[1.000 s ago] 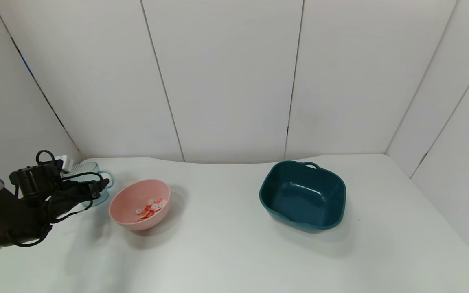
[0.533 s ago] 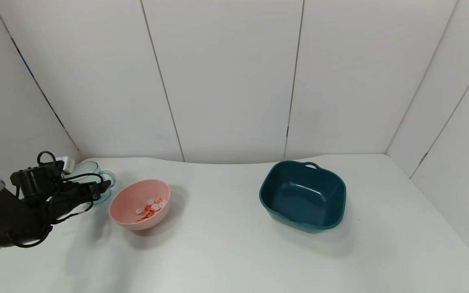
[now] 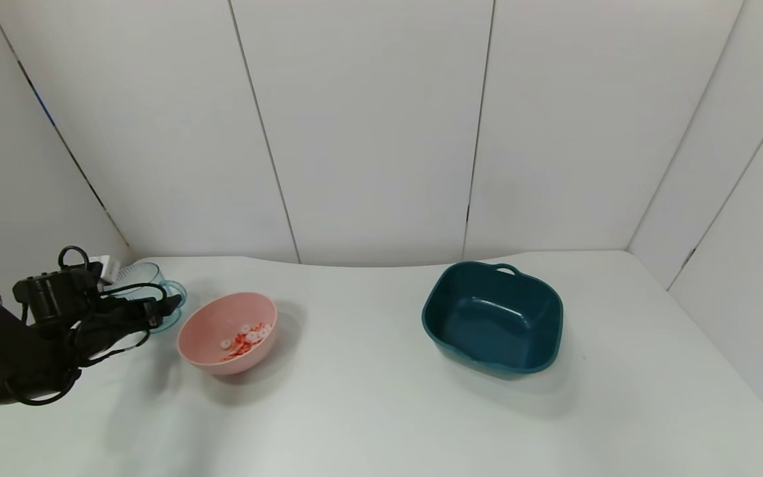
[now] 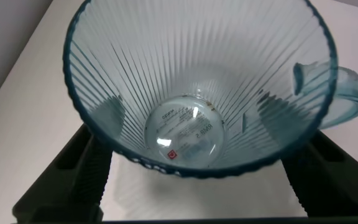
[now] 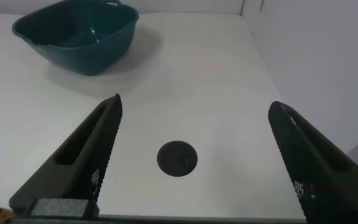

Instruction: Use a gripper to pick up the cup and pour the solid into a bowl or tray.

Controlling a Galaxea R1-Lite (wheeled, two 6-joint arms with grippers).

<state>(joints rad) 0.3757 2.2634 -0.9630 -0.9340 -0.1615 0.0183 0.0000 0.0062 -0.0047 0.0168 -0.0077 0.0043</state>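
With jaws apart around the empty cup (image 4: pixel 197 93), left gripper (image 3: pixel 156 308) should back straight off, not nudging it.

Ribbed clear plastic cup (image 4: pixel 191 93); smooth matt pink bowl (image 3: pixel 204 334); glossy teal basin (image 3: pixel 494 317); matt white table (image 3: pixel 368 411)

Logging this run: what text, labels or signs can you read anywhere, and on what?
Sticker on the cup base, seen through the glass-clear bottom: lines of print and a small red square mark, too blurred to read.
Bowl, basin, table, walls: no text.
Right gripper finger: faint marks, unreadable.
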